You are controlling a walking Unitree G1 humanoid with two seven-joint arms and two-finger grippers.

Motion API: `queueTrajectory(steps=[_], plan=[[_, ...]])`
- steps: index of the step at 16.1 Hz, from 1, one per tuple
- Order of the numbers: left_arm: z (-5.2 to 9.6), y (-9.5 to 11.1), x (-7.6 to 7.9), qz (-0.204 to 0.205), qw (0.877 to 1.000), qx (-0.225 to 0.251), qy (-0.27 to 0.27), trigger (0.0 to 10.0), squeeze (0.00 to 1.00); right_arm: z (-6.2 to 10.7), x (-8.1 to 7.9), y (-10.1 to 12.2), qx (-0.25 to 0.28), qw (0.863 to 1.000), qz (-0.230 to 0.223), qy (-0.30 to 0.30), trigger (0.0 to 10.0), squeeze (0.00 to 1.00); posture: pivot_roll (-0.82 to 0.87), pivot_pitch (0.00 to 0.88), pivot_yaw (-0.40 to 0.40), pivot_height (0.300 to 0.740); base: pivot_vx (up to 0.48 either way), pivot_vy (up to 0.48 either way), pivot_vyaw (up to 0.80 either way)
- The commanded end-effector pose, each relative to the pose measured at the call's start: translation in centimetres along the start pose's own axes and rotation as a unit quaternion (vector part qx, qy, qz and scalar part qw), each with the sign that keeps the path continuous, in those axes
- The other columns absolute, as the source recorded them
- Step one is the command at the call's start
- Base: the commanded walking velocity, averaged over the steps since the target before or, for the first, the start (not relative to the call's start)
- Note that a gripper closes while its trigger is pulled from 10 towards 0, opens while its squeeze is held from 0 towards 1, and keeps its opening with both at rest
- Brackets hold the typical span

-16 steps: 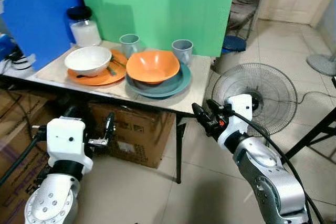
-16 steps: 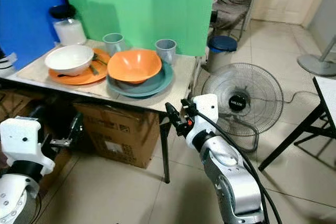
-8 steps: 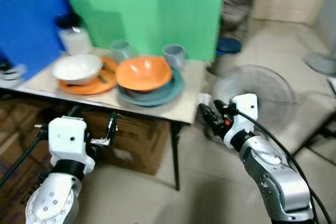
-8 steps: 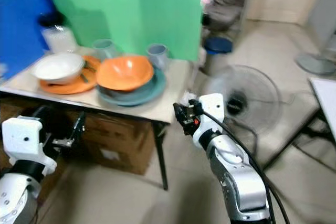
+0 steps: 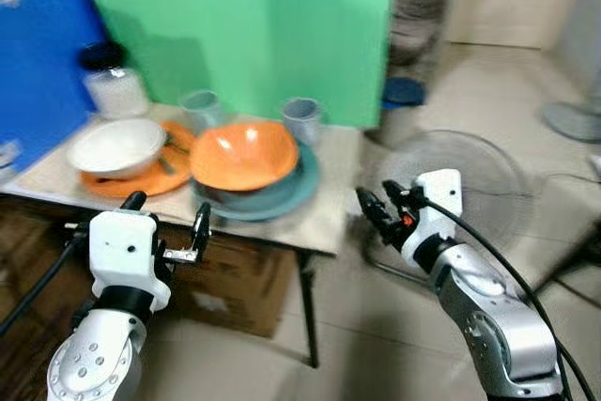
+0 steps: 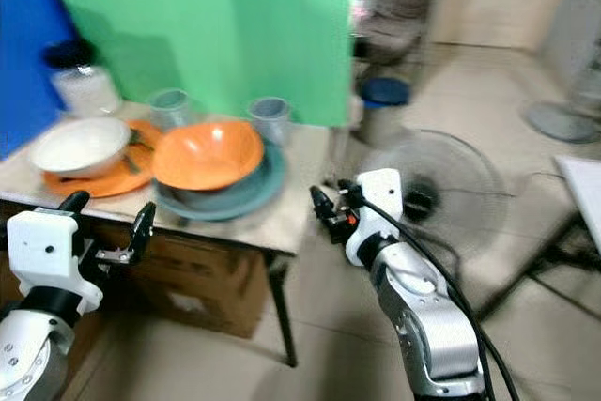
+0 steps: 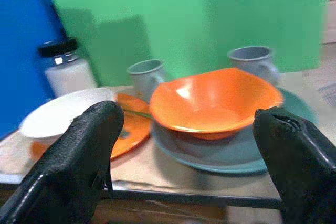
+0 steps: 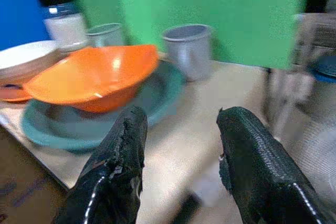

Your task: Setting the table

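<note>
An orange bowl (image 5: pixel 242 153) is seen resting in a teal plate (image 5: pixel 286 191) on the table (image 5: pixel 329 218), with a white bowl (image 5: pixel 116 146) on an orange plate (image 5: pixel 127 181) beside it. Two grey cups (image 5: pixel 300 120) and a jar (image 5: pixel 113 84) are set behind, against green and blue boards. The left gripper (image 5: pixel 167 229) is held before the table's front edge, fingers wide apart and empty. The right gripper (image 5: pixel 376 208) is raised off the table's right corner, fingers parted, nothing held.

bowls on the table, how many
2. A white round bowl sits on the orange plate at the table's left; an orange squarish bowl sits on the teal plate beside it.
</note>
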State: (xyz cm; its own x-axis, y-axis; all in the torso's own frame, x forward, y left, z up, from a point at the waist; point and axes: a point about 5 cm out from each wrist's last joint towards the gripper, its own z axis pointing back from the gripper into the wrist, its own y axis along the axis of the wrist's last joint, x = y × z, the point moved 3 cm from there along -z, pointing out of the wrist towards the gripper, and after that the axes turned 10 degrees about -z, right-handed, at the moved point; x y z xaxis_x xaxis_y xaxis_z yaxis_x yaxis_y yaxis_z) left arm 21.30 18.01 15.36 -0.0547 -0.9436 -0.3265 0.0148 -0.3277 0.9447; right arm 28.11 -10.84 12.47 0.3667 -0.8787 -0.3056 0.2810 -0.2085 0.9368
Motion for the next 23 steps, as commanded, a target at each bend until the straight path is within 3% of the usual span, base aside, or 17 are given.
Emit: queueTrajectory(steps=[1, 8, 9, 10, 13, 15, 20, 22, 23], plan=[[0.1, 0.1, -0.3, -0.007, 1.000, 0.001, 0.004, 10.0, 0.00, -0.6, -1.4, 0.2, -0.008, 0.999, -0.001, 0.034, 10.0, 0.00, -0.05, 0.000, 0.029, 0.740, 0.435, 0.000, 0.00], [0.4, 0.0, 0.0, -0.013, 1.000, 0.000, -0.006, 10.0, 0.00, -1.5, -2.7, -0.4, -0.045, 0.997, -0.001, 0.069, 10.0, 0.00, -0.04, 0.000, 0.021, 0.740, 0.437, 0.000, 0.00], [0.4, 0.1, 0.3, -0.014, 1.000, 0.001, -0.013, 10.0, 0.00, -1.7, -2.7, -0.7, -0.067, 0.995, -0.036, 0.067, 10.0, 0.43, -0.04, 0.000, 0.018, 0.740, 0.386, 0.000, 0.00], [0.5, 0.1, 0.6, -0.010, 1.000, 0.003, -0.028, 10.0, 0.00, -1.8, -2.6, -0.7, -0.075, 0.994, -0.060, 0.061, 10.0, 1.00, -0.04, 0.000, 0.018, 0.740, 0.000, 0.000, 0.00], [1.0, 0.8, 1.7, -0.015, 0.996, 0.025, -0.088, 10.0, 0.00, -2.4, -2.5, -0.1, -0.085, 0.990, -0.102, 0.043, 10.0, 1.00, -0.04, 0.000, 0.015, 0.740, 0.000, 0.000, 0.00], [1.4, 1.5, 2.4, 0.001, 0.990, 0.041, -0.134, 10.0, 0.00, -2.5, -2.6, 0.5, -0.090, 0.990, -0.104, 0.036, 10.0, 1.00, -0.04, 0.000, 0.013, 0.740, 0.000, 0.000, 0.00], [2.7, 1.2, 3.7, 0.029, 0.973, 0.026, -0.226, 10.0, 0.00, -2.7, -2.6, 1.2, -0.106, 0.988, -0.115, 0.015, 10.0, 1.00, -0.05, 0.000, 0.014, 0.740, 0.000, 0.000, 0.00], [3.2, 0.9, 3.9, 0.038, 0.966, 0.015, -0.255, 10.0, 0.00, -2.7, -2.3, 0.5, -0.139, 0.984, -0.108, -0.001, 10.0, 0.98, -0.05, 0.000, 0.012, 0.740, 0.000, 0.000, 0.00], [3.2, 0.9, 4.0, 0.038, 0.965, 0.015, -0.257, 10.0, 0.00, -2.8, -2.2, 0.3, -0.145, 0.984, -0.105, -0.006, 10.0, 0.01, -0.05, 0.000, 0.012, 0.740, 0.000, 0.000, 0.00]])
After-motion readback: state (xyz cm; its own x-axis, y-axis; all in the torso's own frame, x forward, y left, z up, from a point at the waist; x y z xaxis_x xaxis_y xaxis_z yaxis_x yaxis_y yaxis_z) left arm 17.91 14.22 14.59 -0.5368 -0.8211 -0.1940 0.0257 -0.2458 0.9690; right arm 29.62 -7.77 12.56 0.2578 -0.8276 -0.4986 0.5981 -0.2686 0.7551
